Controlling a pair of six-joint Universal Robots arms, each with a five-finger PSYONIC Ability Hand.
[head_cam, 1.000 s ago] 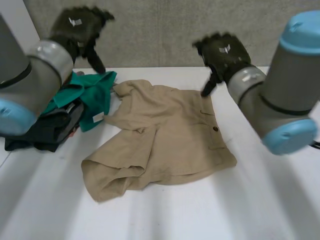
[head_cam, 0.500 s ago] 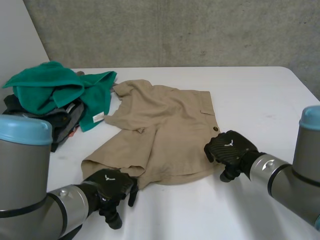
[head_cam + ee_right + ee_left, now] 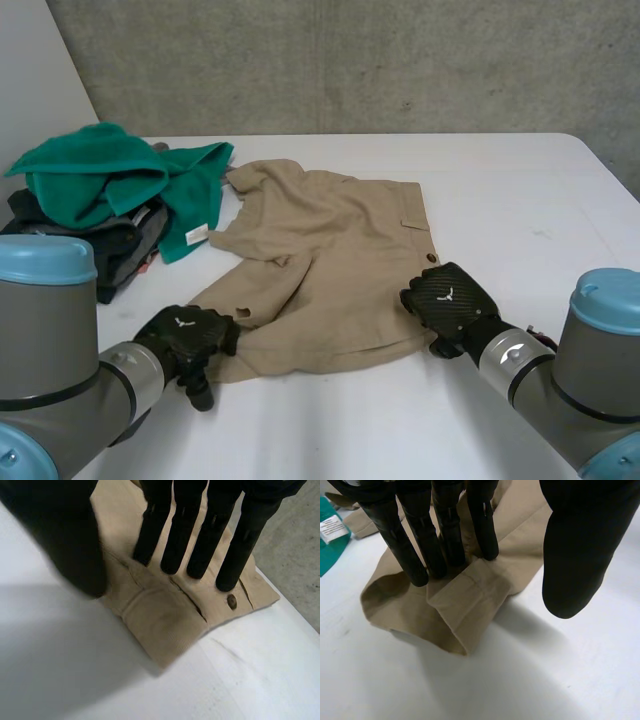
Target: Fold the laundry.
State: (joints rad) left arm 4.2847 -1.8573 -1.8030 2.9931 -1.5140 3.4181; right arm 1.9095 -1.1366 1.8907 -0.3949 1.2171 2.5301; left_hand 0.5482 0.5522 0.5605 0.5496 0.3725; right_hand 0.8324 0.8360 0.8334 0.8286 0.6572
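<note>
The beige shorts are lying spread but rumpled in the middle of the white table, and no clean fold is showing on them. By that, the task is judged to be standing near its beginning. This garment remains to be folded, and a heap of green cloth over dark garments is waiting at the table's left side, the green edge just beside the shorts' far-left corner. The left hand is reaching onto the near-left leg opening. Its straight fingers are pressing their tips on the cloth just behind the doubled-over hem, while its thumb is standing apart over bare table, so it is pinching nothing. The right hand is resting on the near-right corner, with straight, slightly spread fingers touching the cloth beside the waistband button. Its thumb is sitting at the cloth's edge without closing on it. Bare table is running along the near edge under both arms, widely to the right, and in a strip on the far side. Folding toward those sides is likely finding room, whereas a sweep leftward is risking the heap.
</note>
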